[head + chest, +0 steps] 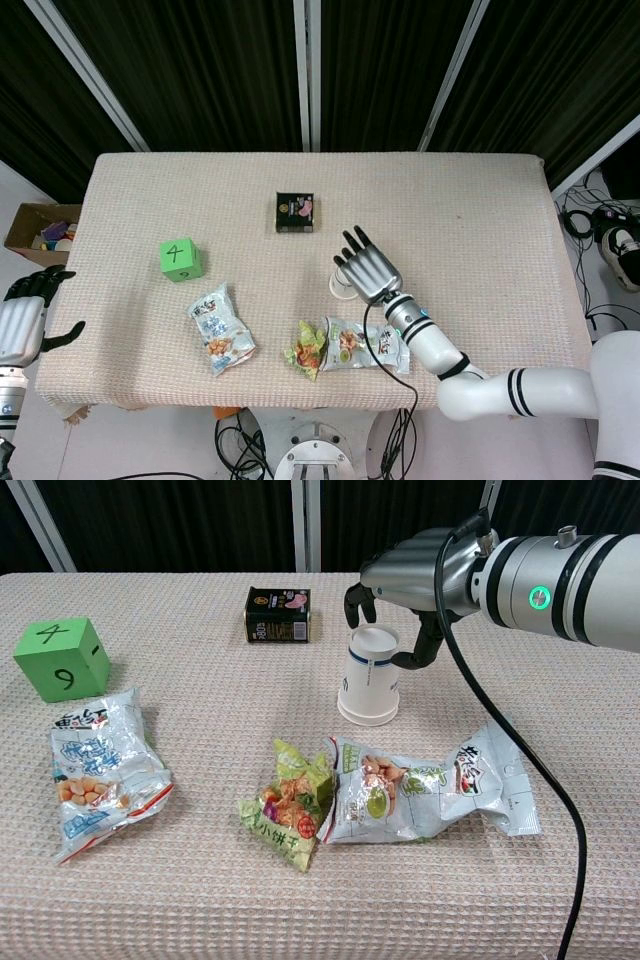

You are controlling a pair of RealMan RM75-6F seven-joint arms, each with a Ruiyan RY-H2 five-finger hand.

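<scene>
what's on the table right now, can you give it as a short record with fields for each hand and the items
right hand: over the upturned paper cup, fingers curled round its top, thumb by its side; a firm grip cannot be told
left hand: off the table's left edge, fingers apart, holding nothing
in front of cup: white snack bag overlapping a small green snack bag
behind cup: dark tin
left side: green cube marked 4 and 9, another snack bag in front of it
surface: table with beige woven cloth

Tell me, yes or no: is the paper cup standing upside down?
Yes, the paper cup stands with its wide rim on the table and its narrow base facing up.
</scene>
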